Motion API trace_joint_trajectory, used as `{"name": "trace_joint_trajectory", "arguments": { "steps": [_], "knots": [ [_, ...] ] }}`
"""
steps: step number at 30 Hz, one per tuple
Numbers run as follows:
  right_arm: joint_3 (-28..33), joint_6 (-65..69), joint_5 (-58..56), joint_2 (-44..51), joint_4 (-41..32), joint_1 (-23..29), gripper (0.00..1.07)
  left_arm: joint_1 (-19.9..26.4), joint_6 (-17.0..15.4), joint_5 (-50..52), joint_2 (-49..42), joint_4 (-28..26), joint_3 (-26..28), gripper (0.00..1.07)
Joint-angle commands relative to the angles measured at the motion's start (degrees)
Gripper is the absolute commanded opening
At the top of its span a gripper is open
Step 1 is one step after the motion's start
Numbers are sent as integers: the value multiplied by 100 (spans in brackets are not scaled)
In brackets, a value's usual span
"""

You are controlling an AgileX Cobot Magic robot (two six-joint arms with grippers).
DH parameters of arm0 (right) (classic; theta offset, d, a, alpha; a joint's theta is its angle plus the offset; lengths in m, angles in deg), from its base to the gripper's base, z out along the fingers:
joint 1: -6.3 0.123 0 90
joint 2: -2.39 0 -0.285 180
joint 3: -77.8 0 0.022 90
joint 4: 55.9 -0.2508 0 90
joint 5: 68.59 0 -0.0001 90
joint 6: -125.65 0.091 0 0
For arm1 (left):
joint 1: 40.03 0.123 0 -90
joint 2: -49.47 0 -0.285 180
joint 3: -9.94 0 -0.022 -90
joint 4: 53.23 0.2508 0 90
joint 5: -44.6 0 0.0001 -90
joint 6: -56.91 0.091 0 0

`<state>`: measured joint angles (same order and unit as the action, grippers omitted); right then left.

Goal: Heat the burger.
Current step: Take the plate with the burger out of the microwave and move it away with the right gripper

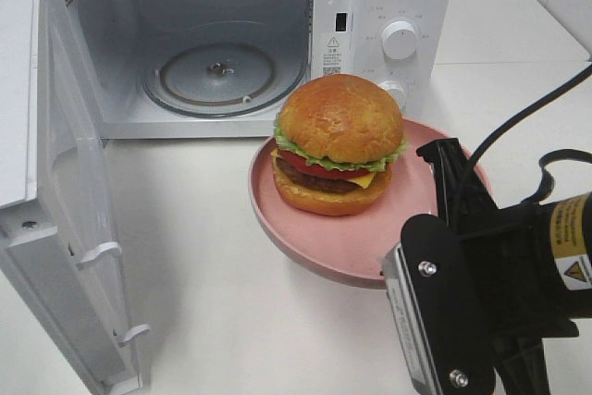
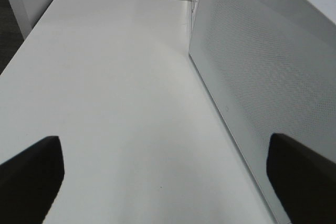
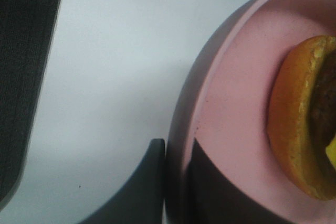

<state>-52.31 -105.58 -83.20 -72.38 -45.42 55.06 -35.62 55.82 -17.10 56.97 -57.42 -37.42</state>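
burger (image 1: 338, 145), on plate (image 1: 347, 242) hand (image 3: 176, 182) grips

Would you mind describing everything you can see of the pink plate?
The pink plate is round and shallow with a low raised rim, matte, plastic-looking. It carries the burger in front of the open microwave. The right gripper is shut on its rim, one finger inside, one outside. It is lifted off the table.

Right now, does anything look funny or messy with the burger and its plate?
Nothing is spilled or broken. The burger sits upright on the pink plate, which the right gripper pinches by its rim, so it looks lifted off the table rather than resting flat. The microwave door stands wide open, turntable bare.
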Motion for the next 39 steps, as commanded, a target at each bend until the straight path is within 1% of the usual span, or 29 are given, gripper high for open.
{"name": "trace_joint_trajectory", "arguments": {
  "steps": [1, 2, 3, 4, 6, 7, 9, 10, 11, 13, 14, 15, 16, 17, 18, 19, 20, 22, 23, 24, 25, 26, 28, 29, 30, 33, 36, 38, 39],
  "knots": [
    [-40, 487, 126, 212, 567, 11, 0, 17, 11, 52, -97, -46, -23, 98],
    [-40, 745, 46, 269, 779, 11, 0, 17, 11, 52, -97, -46, -23, 98],
    [-40, 1243, -92, 378, 1157, 11, 0, 17, 11, 52, -97, -46, -23, 98],
    [-40, 1243, -92, 378, 1157, 11, 0, 17, 11, 52, -97, -46, -23, 98],
    [-40, 2063, -384, 481, 1644, 11, 0, 17, 11, 52, -97, -46, -23, 98],
    [-40, 2063, -384, 481, 1644, 11, 0, 17, 11, 52, -97, -46, -23, 98],
    [-40, 2762, -768, 498, 2051, 11, 0, 17, 11, 52, -97, -46, -23, 98],
    [-40, 2762, -768, 498, 2051, 11, 0, 17, 11, 52, -97, -46, -23, 98],
    [-40, 3186, -997, 498, 2269, 11, 0, 17, 11, 52, -97, -46, -23, 98],
    [-40, 3421, -1106, 498, 2412, 11, 0, 17, 11, 52, -97, -46, -23, 98],
    [-40, 3925, -1278, 498, 2699, 11, 0, 17, 11, 52, -97, -46, -23, 98],
    [-40, 3925, -1278, 498, 2699, 11, 0, 17, 11, 52, -97, -46, -23, 98],
    [-40, 4429, -1501, 498, 3008, 11, 0, 17, 11, 52, -97, -46, -23, 98],
    [-40, 4727, -1621, 498, 3140, 11, 0, 17, 11, 52, -97, -46, -23, 98],
    [-40, 4727, -1621, 498, 3140, 11, 0, 17, 11, 52, -97, -46, -23, 98],
    [-40, 5225, -1862, 498, 3323, 11, 0, 17, 11, 52, -97, -46, -23, 98],
    [-40, 5225, -1862, 498, 3323, 11, 0, 17, 11, 52, -97, -46, -23, 98],
    [-40, 5901, -2315, 498, 3570, 11, 0, 17, 11, 52, -97, -46, -23, 98],
    [-40, 5901, -2315, 498, 3570, 11, 0, 17, 11, 52, -97, -46, -23, 98],
    [-40, 6331, -2590, 498, 3718, 11, 0, 17, 11, 52, -97, -46, -23, 98],
    [-40, 6331, -2590, 498, 3718, 11, 0, 17, 11, 52, -97, -46, -23, 98],
    [-40, 6686, -2899, 498, 3833, 11, 0, 17, 11, 52, -97, -46, -23, 98],
    [-40, 6887, -3054, 498, 3873, 11, 0, 17, 11, 52, -97, -46, -23, 98],
    [-40, 7208, -3323, 498, 3965, 11, 0, 17, 11, 52, -97, -46, -23, 98],
    [-40, 7517, -3552, 498, 3994, 11, 0, 17, 11, 52, -97, -46, -23, 98],
    [-40, 7666, -3667, 498, 3994, 11, 0, 17, 11, 52, -97, -46, -23, 98],
    [-40, 8090, -3953, 498, 3994, 11, 0, 17, 11, 52, -97, -46, -23, 98],
    [-40, 8795, -4246, 498, 4016, -11, 0, 17, 11, 52, -97, -46, -23, 98],
    [-40, 8795, -4246, 498, 4016, -11, 0, 17, 11, 52, -97, -46, -23, 98]
  ]
}}
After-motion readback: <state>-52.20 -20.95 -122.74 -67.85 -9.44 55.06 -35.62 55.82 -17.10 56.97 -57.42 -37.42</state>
